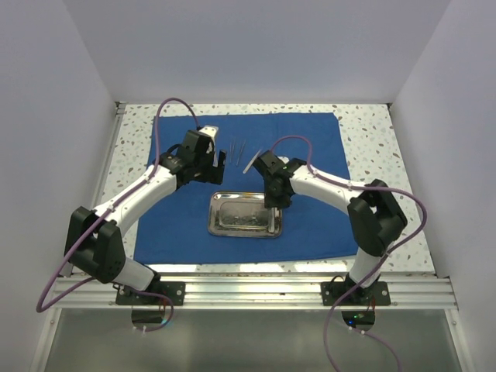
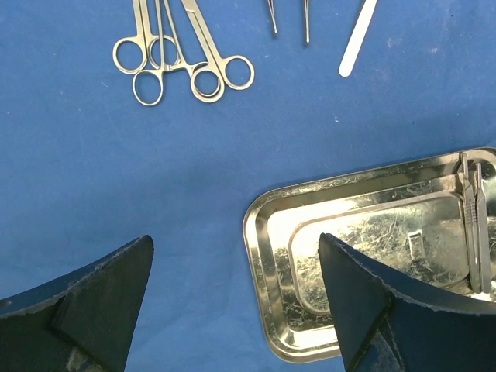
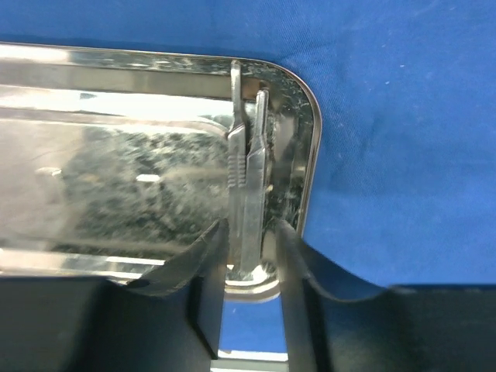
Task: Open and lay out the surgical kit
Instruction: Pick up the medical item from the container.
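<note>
Fingers [image 3: 182,267] of the right gripper [image 3: 251,229] stand partly apart, flanking the butt ends of the two scalpel handles; whether the pads press on the steel cannot be told; fingers [image 2: 101,294] of the left gripper [image 2: 234,239] are spread wide and hold nothing, hanging over the blue cloth [image 2: 77,170] just beside the tray's left end. The kit lies unwrapped: the cloth is spread flat on the speckled table [image 1: 372,124], with the steel tray [image 2: 256,232] at its near middle and the other instruments laid out beyond it. Likely hazards: the scalpel handles lie close to the tray's right end wall, so the outer finger could catch the rim and drag or tip the tray, rucking the cloth; a pinch taken at one end of thin, smooth steel may let the piece swivel or slip on lifting; the free places lie close to the left gripper, so the two arms might foul each other there. Count: one cloth; one tray; two scalpel handles in it; a cluster of ring-handled instruments [image 2: 182,70], two or three, their overlap barring a firm count; two slender points [image 2: 273,19] at the frame's top edge; one flat blunt steel strip [image 2: 355,43].
</note>
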You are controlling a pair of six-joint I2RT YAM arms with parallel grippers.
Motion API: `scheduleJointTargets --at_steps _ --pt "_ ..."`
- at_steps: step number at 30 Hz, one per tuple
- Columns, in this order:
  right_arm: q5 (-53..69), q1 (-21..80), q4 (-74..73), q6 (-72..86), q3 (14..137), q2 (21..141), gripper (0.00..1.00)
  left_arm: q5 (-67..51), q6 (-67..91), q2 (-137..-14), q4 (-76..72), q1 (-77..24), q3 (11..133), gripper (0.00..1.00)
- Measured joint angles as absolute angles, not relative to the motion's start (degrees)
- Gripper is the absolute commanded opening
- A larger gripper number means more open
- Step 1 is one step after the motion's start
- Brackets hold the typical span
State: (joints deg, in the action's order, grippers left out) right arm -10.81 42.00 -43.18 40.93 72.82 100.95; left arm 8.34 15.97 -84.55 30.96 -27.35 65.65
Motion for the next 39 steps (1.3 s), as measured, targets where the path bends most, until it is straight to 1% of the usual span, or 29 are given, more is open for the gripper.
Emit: scheduleJointTargets --at_steps 3,6,17,19,20,22,33,39 --pt "-10.74 42.00 -41.93 40.91 71.83 103.46 0.27 8.34 15.59 -84.25 30.98 -27.35 65.34 0.91" --pt "-10.46 42.00 -40.82 40.91 70.74 105.82 0.26 8.36 15.33 -83.99 31.05 -27.35 64.99 0.91" --pt "-9.50 41.98 -39.31 40.66 70.37 106.56 0.25 8.80 14.24 -83.85 31.42 -27.27 64.86 0.91" --pt "-9.45 41.98 -39.05 40.40 70.24 106.61 0.17 8.78 14.11 -83.85 31.42 -27.22 64.86 0.91" --pt "-9.43 41.98 -38.74 40.27 70.11 106.69 0.09 8.78 14.09 -83.85 31.42 -27.16 64.86 0.91" --pt "-9.32 41.89 -38.74 39.86 70.11 106.76 0.01 8.78 14.04 -83.85 31.42 -27.11 64.86 0.90" --pt "-9.26 42.00 -40.34 39.64 71.42 106.54 0.00 8.78 13.91 -83.85 31.44 -27.07 64.86 0.90" --pt "-10.44 42.00 -45.32 39.05 78.78 106.30 0.00 8.78 13.93 -83.85 31.44 -27.07 64.88 0.90"
